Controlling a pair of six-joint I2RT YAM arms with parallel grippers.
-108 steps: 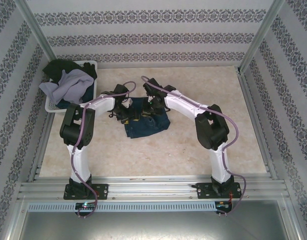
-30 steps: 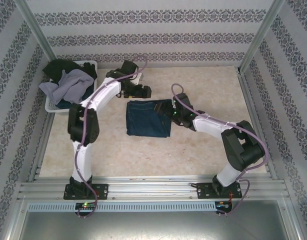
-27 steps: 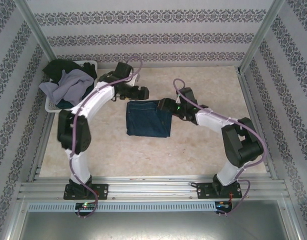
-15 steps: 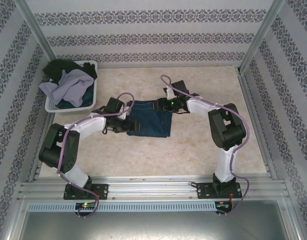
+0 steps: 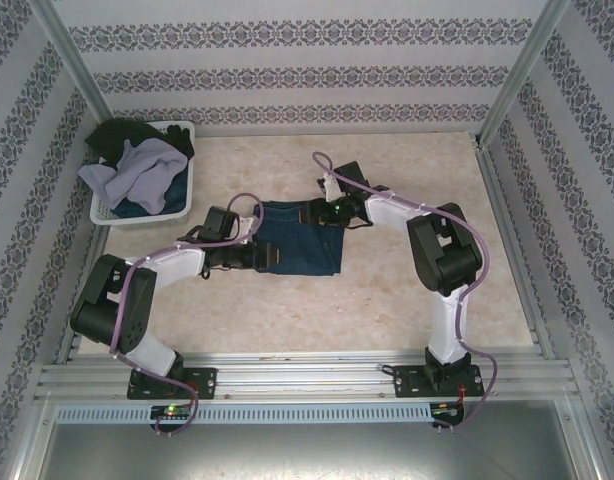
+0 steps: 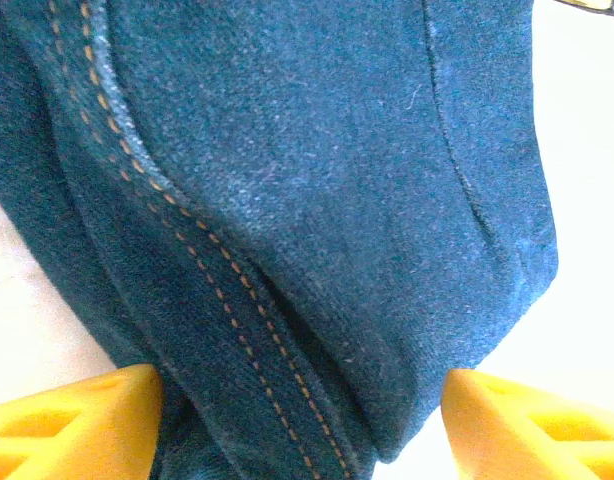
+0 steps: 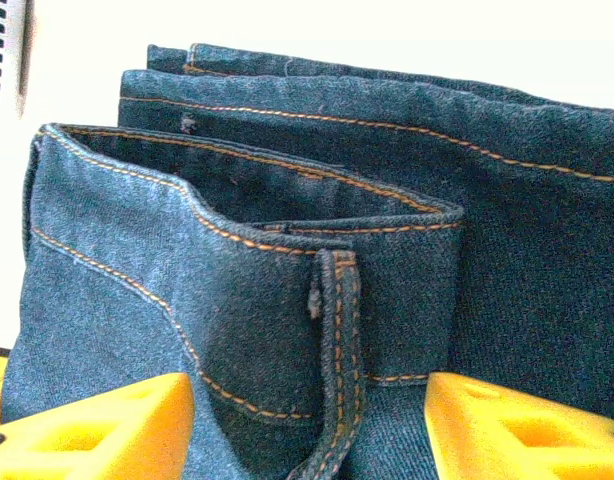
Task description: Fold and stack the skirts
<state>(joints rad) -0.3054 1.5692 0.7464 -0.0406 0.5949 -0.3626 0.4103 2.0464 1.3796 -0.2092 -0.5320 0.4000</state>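
Note:
A dark blue denim skirt (image 5: 299, 240) lies folded into a rectangle mid-table. My left gripper (image 5: 255, 256) is at its left edge, open, yellow fingers (image 6: 77, 418) wide apart with a fold of denim (image 6: 287, 200) between them. My right gripper (image 5: 333, 212) is at the skirt's far right corner, open, its fingers (image 7: 517, 425) either side of the waistband and belt loop (image 7: 339, 330). The pale lavender-grey skirt (image 5: 132, 166), the black skirt (image 5: 117, 134) and another denim one (image 5: 137, 207) lie heaped in the basket.
The white lattice basket (image 5: 147, 216) stands at the far left corner of the table. Patterned walls and a metal frame close the table in on three sides. Beige tabletop (image 5: 407, 290) lies bare to the right and front of the skirt.
Both arms were already at the skirt a few seconds ago. In the last half second the left gripper edged further onto the left edge, and the right gripper barely shifted.

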